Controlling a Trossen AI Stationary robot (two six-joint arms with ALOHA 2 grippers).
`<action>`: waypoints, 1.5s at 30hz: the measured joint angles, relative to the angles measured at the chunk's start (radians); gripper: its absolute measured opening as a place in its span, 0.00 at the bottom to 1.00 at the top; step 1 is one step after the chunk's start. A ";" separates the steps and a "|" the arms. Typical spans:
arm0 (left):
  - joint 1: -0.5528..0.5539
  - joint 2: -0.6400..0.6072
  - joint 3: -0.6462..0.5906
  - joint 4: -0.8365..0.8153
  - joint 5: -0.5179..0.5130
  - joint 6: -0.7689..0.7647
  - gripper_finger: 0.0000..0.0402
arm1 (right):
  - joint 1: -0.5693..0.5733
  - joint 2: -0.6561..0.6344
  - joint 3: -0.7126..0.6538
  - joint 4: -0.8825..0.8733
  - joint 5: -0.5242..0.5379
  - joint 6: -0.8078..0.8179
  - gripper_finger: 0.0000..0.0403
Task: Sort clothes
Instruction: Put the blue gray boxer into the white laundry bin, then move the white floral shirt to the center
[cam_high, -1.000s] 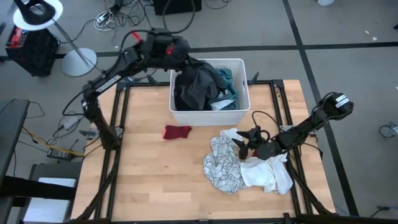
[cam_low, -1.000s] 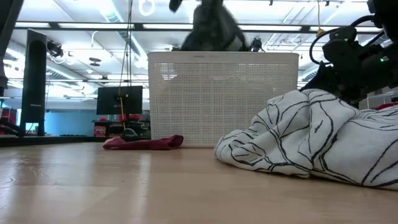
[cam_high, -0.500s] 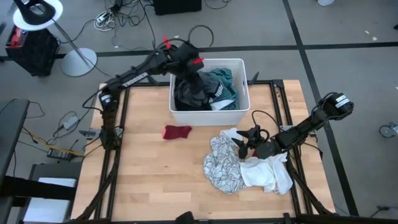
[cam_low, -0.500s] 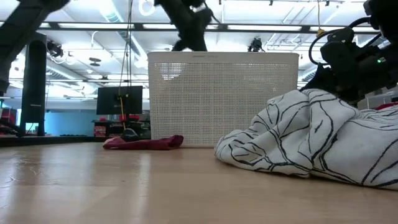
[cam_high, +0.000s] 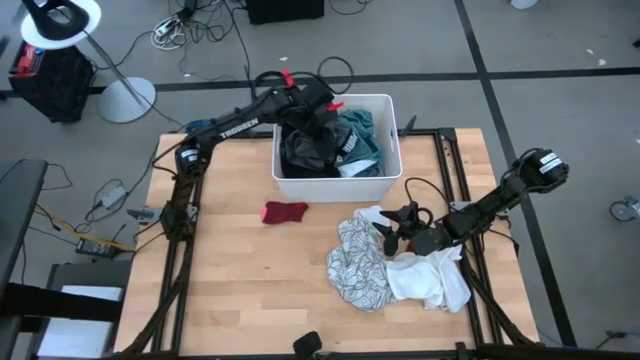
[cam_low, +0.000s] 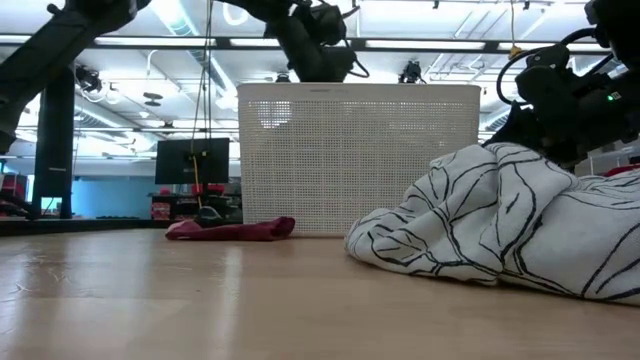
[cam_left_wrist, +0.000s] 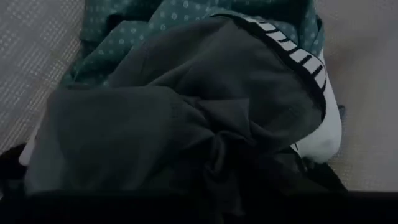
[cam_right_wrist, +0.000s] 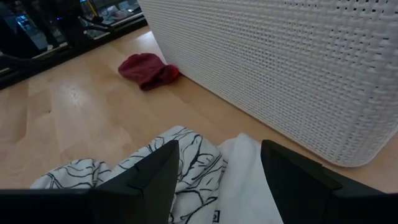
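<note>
My left gripper (cam_high: 322, 115) reaches down into the white bin (cam_high: 385, 185) at the table's far edge. It is opening to let go of a dark grey garment (cam_left_wrist: 155, 112) that lies on a teal dotted garment (cam_left_wrist: 174, 18) and a white piece (cam_left_wrist: 323, 124). My right gripper (cam_high: 390, 230) is open and empty, low over a white black-lined garment (cam_high: 360, 268) and a plain white one (cam_high: 430, 280) that lie on the table at the right. A small red piece (cam_high: 285, 212) lies flat in front of the bin. My left gripper is letting go of a bunched fold (cam_left_wrist: 214, 148) of the dark grey garment between its two fingers, from above, pointing down into the bin. The cloth puckers toward the gripper. The fingers themselves blend into the dark cloth. The garment rests slack on the clothes in the bin.
The bin's mesh wall (cam_low: 360, 160) stands behind the red piece (cam_low: 232, 229) and the patterned pile (cam_low: 480, 230). Bare wood lies at the table's left and near side. A black rail frames the table's edges (cam_high: 190, 230).
My left gripper has gone down, over the bin. The dark grey garment, which hung above the bin's rim a second ago, has sunk into the bin and lies there in a heap.
</note>
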 joint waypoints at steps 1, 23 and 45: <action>0.001 0.000 0.014 -0.017 -0.002 0.000 0.27 | 0.000 0.000 0.000 -0.001 0.000 0.000 0.57; -0.119 -0.210 0.179 -0.398 -0.123 0.005 0.30 | 0.000 0.000 0.000 -0.002 -0.006 -0.002 0.57; -0.516 -0.709 -0.547 0.057 -0.392 -0.127 0.30 | 0.001 0.000 0.000 0.005 -0.033 0.006 0.57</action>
